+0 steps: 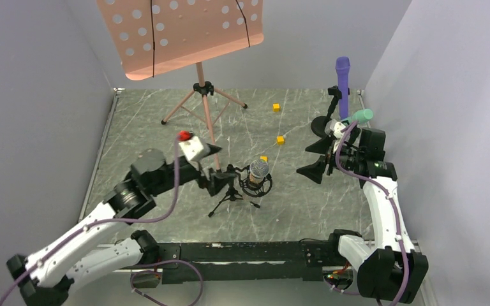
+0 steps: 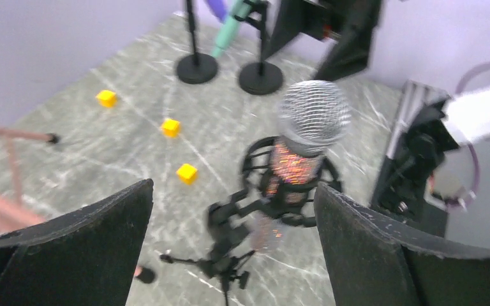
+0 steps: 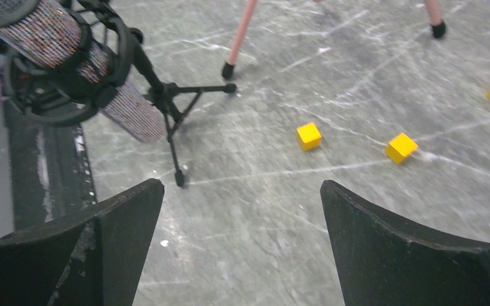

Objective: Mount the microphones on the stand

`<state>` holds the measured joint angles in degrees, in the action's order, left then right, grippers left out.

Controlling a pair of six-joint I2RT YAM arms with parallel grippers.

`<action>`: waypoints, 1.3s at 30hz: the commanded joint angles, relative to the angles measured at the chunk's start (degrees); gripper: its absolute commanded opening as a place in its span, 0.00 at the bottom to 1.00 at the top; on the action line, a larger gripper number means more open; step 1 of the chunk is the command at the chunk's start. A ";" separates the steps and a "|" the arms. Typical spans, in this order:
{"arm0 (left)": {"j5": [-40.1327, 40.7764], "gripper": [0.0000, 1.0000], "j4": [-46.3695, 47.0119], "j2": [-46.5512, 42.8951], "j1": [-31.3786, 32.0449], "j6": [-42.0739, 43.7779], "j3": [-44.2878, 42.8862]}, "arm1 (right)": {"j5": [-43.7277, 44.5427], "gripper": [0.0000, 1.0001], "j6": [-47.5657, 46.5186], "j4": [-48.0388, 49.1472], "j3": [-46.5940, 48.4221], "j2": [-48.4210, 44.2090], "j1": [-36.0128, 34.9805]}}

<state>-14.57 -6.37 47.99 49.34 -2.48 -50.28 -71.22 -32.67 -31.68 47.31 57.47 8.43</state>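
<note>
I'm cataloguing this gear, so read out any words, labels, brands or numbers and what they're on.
No text can be read in any view.
The glittery microphone, its black tripod, the yellow cubes and the pink music stand carry no visible words, labels or numbers.

Illumination is bright, even and diffuse, arriving from overhead; the pale walls (image 1: 38, 95) add fill. Shadows on the grey surface (image 1: 293, 197) are faint and soft-edged, and the surface shows only a dull sheen. The top view is sharp throughout. The left wrist view carries motion blur: the glittery microphone (image 2: 311, 121) is smeared, and the 3 yellow cubes (image 2: 170, 127) have soft edges. The right wrist view is sharper, with crisp cube edges. The fingers (image 2: 70, 255) of the left pincer (image 2: 233, 188) and the fingers (image 3: 408, 255) of the right pincer (image 3: 241, 185) render as near-black, low-detail masses.
</note>
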 commanded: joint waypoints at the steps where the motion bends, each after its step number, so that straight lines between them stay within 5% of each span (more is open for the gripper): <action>1: -2.33 0.99 1.33 -7.13 -14.22 -4.87 7.87 | 5.31 1.00 -7.26 -5.64 3.58 -3.51 1.98; 4: -15.09 0.99 1.87 -8.32 -34.72 -11.96 12.94 | 10.54 1.00 -6.00 -8.70 4.97 -6.78 2.85; 7: -19.07 0.99 -2.91 -7.49 -50.14 -14.69 13.36 | 20.74 1.00 7.05 -4.58 7.13 -10.51 5.12; 11: -8.04 0.99 -9.72 -10.89 -53.47 -9.75 13.07 | 56.25 1.00 31.38 5.94 10.35 -13.49 6.82; 14: -4.12 0.99 -10.29 -16.04 -53.47 -7.98 14.19 | 69.72 1.00 41.18 6.70 13.44 -13.25 6.92; 25: -3.66 0.99 -10.16 -19.19 -53.45 -6.79 14.87 | 69.87 1.00 45.65 10.11 6.31 -16.29 6.87; 39: -2.81 0.99 -10.11 -17.52 -53.47 -6.59 14.95 | 50.29 1.00 41.27 12.24 4.95 -10.62 6.89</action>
<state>-18.04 -17.47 29.50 -4.01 -9.69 -35.14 -13.76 10.48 -22.37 52.21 46.28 15.25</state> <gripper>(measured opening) 0.993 0.995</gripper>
